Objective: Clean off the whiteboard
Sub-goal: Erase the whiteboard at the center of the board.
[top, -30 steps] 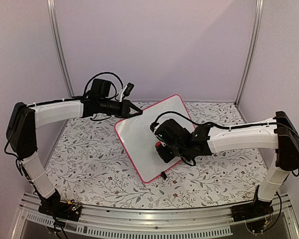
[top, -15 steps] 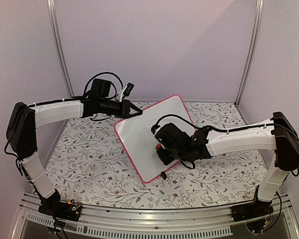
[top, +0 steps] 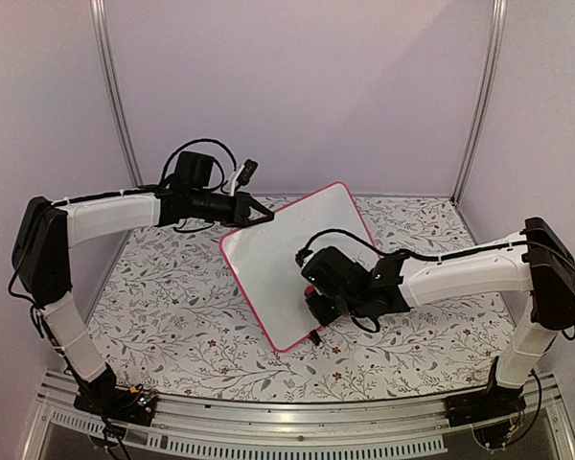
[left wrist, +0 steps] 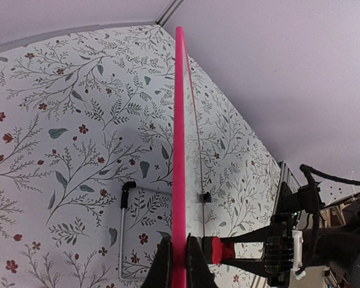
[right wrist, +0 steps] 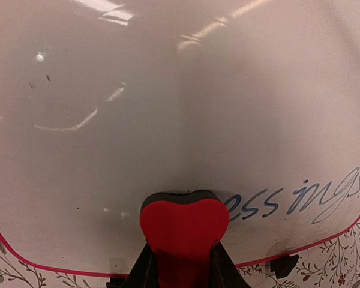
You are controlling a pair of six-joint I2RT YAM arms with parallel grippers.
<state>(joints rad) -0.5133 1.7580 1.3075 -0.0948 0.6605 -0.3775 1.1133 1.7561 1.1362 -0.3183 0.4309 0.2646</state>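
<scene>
While the overhead view shows the whiteboard (top: 268, 268) propped at a slant in the middle of the desk (top: 172, 297), only my right wrist view shows blue handwriting (right wrist: 294, 198) near its lower right corner, just beside the red eraser (right wrist: 184, 225). My left wrist view sees the board edge-on, as a thin pink line. My left fingers (top: 259, 218) are clamped tight on its pink rim. My right fingers (top: 318, 307) are closed narrowly on the eraser, held against the white face, which is otherwise clean apart from the handwriting and faint smears.
</scene>
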